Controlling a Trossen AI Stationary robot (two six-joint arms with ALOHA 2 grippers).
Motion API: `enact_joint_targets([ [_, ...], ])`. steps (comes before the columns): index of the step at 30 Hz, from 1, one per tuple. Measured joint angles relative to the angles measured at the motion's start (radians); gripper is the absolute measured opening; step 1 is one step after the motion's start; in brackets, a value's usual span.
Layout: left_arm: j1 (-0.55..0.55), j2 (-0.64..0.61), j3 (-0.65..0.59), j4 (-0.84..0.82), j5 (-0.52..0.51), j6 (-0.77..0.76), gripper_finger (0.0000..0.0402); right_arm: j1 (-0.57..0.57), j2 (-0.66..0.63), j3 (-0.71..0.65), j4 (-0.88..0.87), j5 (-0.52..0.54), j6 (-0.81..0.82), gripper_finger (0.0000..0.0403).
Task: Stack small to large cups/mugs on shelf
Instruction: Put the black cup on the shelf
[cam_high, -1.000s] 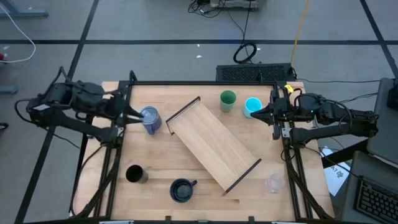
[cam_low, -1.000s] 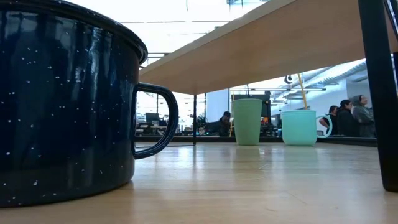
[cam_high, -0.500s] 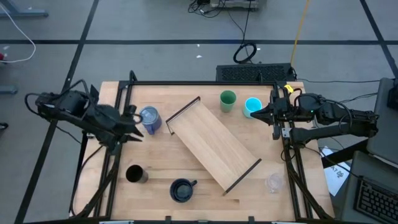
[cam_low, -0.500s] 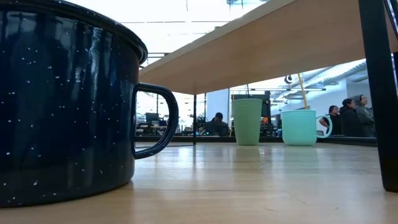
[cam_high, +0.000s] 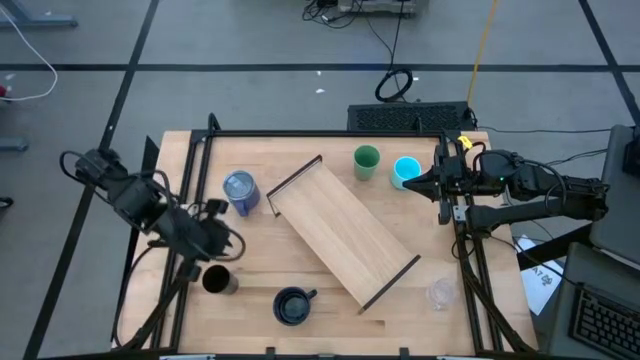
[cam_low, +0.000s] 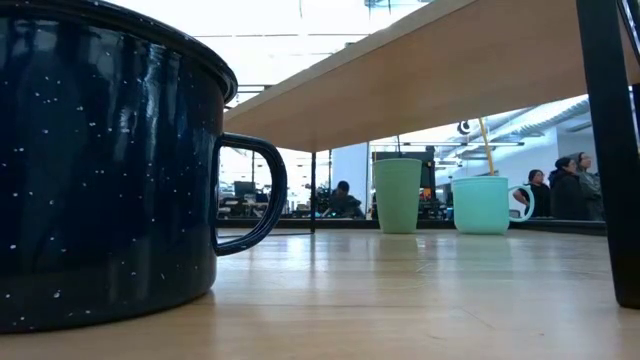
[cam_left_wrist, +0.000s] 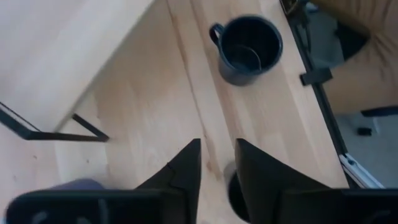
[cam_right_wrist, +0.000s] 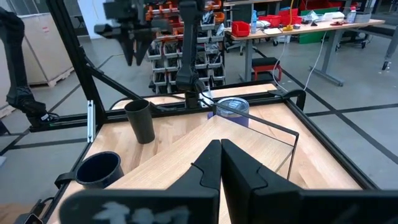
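Note:
The light-wood shelf (cam_high: 345, 235) lies slantwise across the table's middle on its dark end brackets. The bluish tumbler (cam_high: 240, 192) stands by its far-left end, and the green cup (cam_high: 367, 162) and cyan mug (cam_high: 405, 172) stand at the far right. The black cup (cam_high: 218, 280), navy mug (cam_high: 293, 305) and clear glass cup (cam_high: 440, 293) stand along the near edge. My left gripper (cam_high: 228, 245) hangs open, tipped downward, just above and beyond the black cup (cam_left_wrist: 231, 194). My right gripper (cam_high: 430, 183) waits shut beside the cyan mug, touching nothing.
The table's dark frame rails (cam_high: 200, 150) run along its left, far and right sides. In the low view the navy mug (cam_low: 100, 170) fills the left, with the shelf's underside (cam_low: 420, 80) overhead. People sit in the room behind the table.
My left gripper has swung away from the tumbler toward the table's near edge, sinking and tipping downward, and now hangs over the black cup. The tumbler has stayed where it stood.

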Motion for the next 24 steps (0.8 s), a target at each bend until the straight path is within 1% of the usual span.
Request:
enact_joint_targets([
  [5,-0.062,0.052,0.000,-0.022,-0.012,-0.075,0.0163,0.000,0.001,0.000,0.000,0.000,0.000,0.0000],
  [8,-0.091,0.073,0.000,-0.043,-0.027,-0.116,0.0185,0.000,0.011,0.000,0.000,0.000,0.000,0.0000],
  [10,-0.105,0.082,0.000,-0.051,-0.035,-0.135,0.0192,0.000,0.024,0.000,0.000,0.000,0.000,0.0000],
  [19,-0.186,0.087,0.000,-0.051,-0.032,-0.269,0.0196,0.000,0.093,-0.001,0.026,0.000,-0.025,0.0000],
  [24,-0.247,0.138,0.000,-0.051,-0.027,-0.343,0.0212,0.000,0.112,-0.001,0.058,0.000,-0.046,0.0000],
])
